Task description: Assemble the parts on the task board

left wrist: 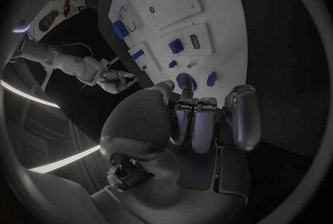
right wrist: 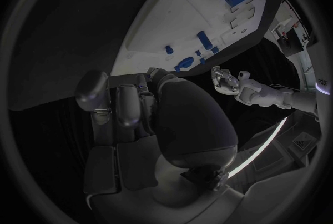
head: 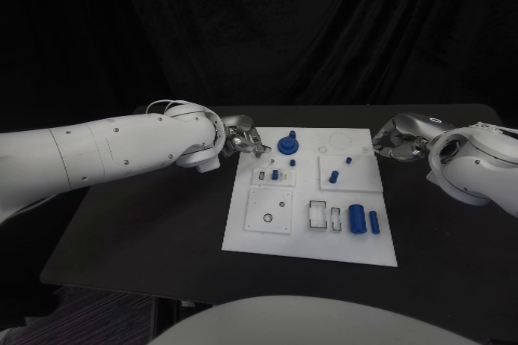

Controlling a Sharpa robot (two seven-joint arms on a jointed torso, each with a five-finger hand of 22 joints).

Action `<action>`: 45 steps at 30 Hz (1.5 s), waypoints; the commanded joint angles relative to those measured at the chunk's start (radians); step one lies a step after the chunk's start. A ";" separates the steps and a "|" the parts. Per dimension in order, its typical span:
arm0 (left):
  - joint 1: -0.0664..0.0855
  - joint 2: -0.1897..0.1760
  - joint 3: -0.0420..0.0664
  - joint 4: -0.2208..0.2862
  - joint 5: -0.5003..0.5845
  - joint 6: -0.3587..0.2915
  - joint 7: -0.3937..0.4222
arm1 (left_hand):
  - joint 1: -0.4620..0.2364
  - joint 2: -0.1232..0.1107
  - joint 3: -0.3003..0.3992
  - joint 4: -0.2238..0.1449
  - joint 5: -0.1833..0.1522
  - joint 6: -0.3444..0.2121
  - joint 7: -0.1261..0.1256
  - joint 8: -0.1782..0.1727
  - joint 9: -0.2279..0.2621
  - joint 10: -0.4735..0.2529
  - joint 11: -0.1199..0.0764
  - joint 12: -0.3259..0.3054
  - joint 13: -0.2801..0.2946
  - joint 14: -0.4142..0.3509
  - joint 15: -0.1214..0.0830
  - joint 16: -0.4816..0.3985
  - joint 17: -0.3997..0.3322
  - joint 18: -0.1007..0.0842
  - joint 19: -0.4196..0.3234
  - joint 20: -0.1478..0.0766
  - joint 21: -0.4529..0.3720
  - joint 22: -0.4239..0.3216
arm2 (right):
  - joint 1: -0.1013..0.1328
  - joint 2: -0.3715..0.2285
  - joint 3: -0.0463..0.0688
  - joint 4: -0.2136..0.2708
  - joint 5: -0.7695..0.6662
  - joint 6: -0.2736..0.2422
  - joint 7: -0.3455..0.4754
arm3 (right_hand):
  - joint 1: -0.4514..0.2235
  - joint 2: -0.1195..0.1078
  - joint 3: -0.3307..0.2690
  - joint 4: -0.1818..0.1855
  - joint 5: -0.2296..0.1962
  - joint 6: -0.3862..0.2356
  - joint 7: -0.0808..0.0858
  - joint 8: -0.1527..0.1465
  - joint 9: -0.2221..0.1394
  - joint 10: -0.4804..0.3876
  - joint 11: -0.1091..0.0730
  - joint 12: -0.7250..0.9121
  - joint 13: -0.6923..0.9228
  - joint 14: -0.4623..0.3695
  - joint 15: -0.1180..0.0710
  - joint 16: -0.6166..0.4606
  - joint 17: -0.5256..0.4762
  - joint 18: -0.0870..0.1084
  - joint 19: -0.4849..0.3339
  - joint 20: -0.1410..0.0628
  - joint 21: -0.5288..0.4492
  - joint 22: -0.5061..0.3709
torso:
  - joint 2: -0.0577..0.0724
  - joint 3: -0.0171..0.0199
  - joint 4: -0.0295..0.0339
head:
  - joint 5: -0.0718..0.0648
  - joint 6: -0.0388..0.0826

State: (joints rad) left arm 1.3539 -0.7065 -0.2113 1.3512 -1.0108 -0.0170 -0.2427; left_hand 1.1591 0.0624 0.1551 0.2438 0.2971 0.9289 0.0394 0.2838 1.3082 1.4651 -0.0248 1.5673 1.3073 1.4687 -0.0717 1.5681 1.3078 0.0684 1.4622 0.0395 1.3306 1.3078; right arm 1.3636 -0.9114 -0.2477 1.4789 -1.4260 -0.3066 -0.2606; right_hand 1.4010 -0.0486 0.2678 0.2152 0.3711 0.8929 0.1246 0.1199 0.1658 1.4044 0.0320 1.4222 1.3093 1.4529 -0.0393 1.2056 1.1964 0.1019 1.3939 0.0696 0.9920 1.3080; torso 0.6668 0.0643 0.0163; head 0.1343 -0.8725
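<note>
We see the white board [head: 308,244] mid-frame on the black bench [head: 141,225], blue parts on it: a round knob [head: 288,144] at its upper left, two cylinders [head: 364,220] lower right. Left hand [head: 245,141] sits at the board's upper-left corner, just beside the knob; fingers [left wrist: 196,124] curled in, nothing in them that we can make out. Right hand [head: 395,146] at the board's upper-right edge, fingers [right wrist: 119,104] curled, holding nothing.

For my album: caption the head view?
Two silver hands, left and right, flank a white task board holding small blue parts.
</note>
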 commanded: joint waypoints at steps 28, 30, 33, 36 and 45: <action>-0.007 0.112 0.000 -0.219 -0.101 0.040 -0.001 | -0.133 0.021 -0.112 0.048 -0.155 -0.065 0.008 0.147 0.029 0.106 0.003 0.004 0.264 0.102 -0.001 0.003 0.263 -0.012 0.004 0.000 0.007 0.188 | -0.002 -0.003 0.001 0.006 0.021 -0.144 0.092 | -0.013 -0.004 0.000 0.009 -0.001 0.007 -0.002 0.005 0.000 0.013 -0.003 0.010 0.076 0.015 -0.002 0.017 0.012 -0.002 0.016 -0.003 0.024 0.125 | 0.004 -0.0034 0.0010 | 0.003 0.000; -0.007 0.117 0.000 -0.224 -0.101 0.051 -0.004 | -0.134 0.021 -0.112 0.048 -0.156 -0.065 0.008 0.147 0.029 0.106 0.003 0.004 0.264 0.102 -0.001 0.003 0.263 -0.011 0.004 0.000 0.006 0.188 | -0.002 -0.002 0.001 0.005 0.021 -0.139 0.089 | -0.013 -0.004 0.000 0.009 -0.001 0.007 -0.002 0.005 0.000 0.013 -0.003 0.010 0.076 0.015 -0.002 0.017 0.012 -0.002 0.016 -0.003 0.024 0.125 | 0.004 -0.0040 0.0000 | 0.003 0.000; -0.008 0.123 0.000 -0.230 -0.101 0.065 -0.008 | -0.134 0.021 -0.113 0.047 -0.155 -0.065 0.008 0.147 0.028 0.106 0.003 0.004 0.264 0.102 -0.001 0.003 0.263 -0.011 0.002 0.000 0.003 0.187 | -0.002 0.000 0.001 0.004 0.021 -0.134 0.086 | -0.013 -0.003 0.001 0.009 0.000 0.008 -0.002 0.005 0.000 0.011 -0.003 0.009 0.074 0.015 -0.002 0.016 0.011 -0.002 0.015 -0.003 0.020 0.125 | 0.004 -0.0035 -0.0008 | 0.004 0.000; -0.009 0.130 0.000 -0.238 -0.101 0.079 -0.015 | -0.134 0.022 -0.115 0.046 -0.151 -0.067 0.008 0.146 0.027 0.106 0.003 0.004 0.264 0.102 -0.001 0.003 0.263 -0.010 0.001 0.000 0.001 0.186 | -0.002 0.001 0.001 0.003 0.021 -0.129 0.083 | -0.012 -0.003 0.001 0.008 0.001 0.007 -0.002 0.005 0.000 0.011 -0.003 0.008 0.073 0.015 -0.002 0.015 0.010 -0.001 0.015 -0.003 0.019 0.124 | 0.003 -0.0029 -0.0015 | 0.003 0.000; -0.014 0.148 0.001 -0.258 -0.102 0.121 -0.040 | -0.126 0.030 -0.117 0.042 -0.134 -0.069 0.007 0.142 0.024 0.106 0.003 0.004 0.264 0.102 0.000 0.003 0.263 -0.009 -0.003 0.000 -0.005 0.184 | -0.002 0.004 0.001 0.001 0.021 -0.117 0.077 | -0.011 -0.003 0.002 0.008 0.002 0.007 -0.002 0.005 -0.001 0.009 -0.003 0.006 0.071 0.014 -0.002 0.012 0.007 -0.001 0.013 -0.003 0.014 0.123 | 0.003 -0.0019 0.0001 | 0.001 0.000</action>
State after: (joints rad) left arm 1.3424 -0.5624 -0.2116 1.0943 -1.1113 0.0613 -0.2714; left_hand 1.0336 0.0851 0.0425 0.2864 0.1573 0.8665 0.0482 0.4276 1.3078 1.4650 -0.0248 1.5673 1.3073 1.4687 -0.0716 1.5681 1.3074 0.0687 1.4620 0.0396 1.3305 1.3075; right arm 1.3636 -0.9078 -0.2477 1.4801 -1.4034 -0.4356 -0.1703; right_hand 1.3971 -0.0526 0.2677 0.2207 0.3711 0.8929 0.1246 0.1199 0.1654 1.4150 0.0286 1.4301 1.3093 1.4593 -0.0402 1.2232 1.2039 0.1018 1.4045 0.0662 1.0092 1.3075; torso 0.6699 0.0622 0.0159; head 0.1353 -0.8725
